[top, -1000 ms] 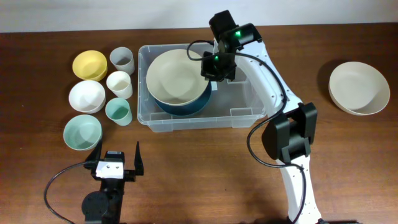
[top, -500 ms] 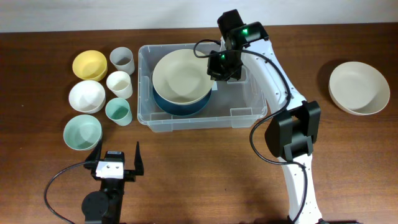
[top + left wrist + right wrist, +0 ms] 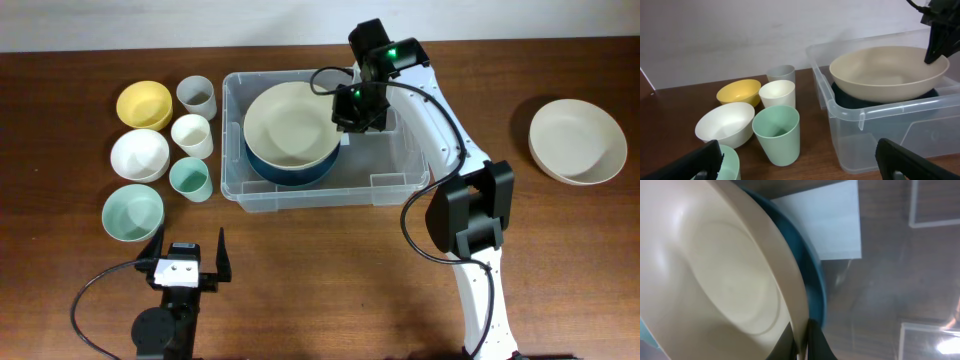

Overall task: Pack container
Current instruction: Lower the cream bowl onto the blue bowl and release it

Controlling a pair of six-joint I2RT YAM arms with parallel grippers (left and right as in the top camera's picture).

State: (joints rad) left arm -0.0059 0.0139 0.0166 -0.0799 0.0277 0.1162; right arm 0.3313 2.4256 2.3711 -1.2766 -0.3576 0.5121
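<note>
Overhead: the container (image 3: 300,196) sits in the middle of the bench (image 3: 330,290), holding a beige bowl (image 3: 288,122) nested on a blue bowl (image 3: 292,174). The right hand (image 3: 342,118) is clamped on the beige bowl's right rim. The left hand (image 3: 188,246) hangs apart and empty near the front edge. Left wrist: cups (image 3: 777,134) stand just left of the container. Right wrist: dark fingers (image 3: 817,342) pinch the beige rim, the white label (image 3: 825,225) beyond

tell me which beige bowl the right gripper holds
The beige bowl on the dark blue bowl inside the clear plastic tub; the other beige bowl lies outside it.
</note>
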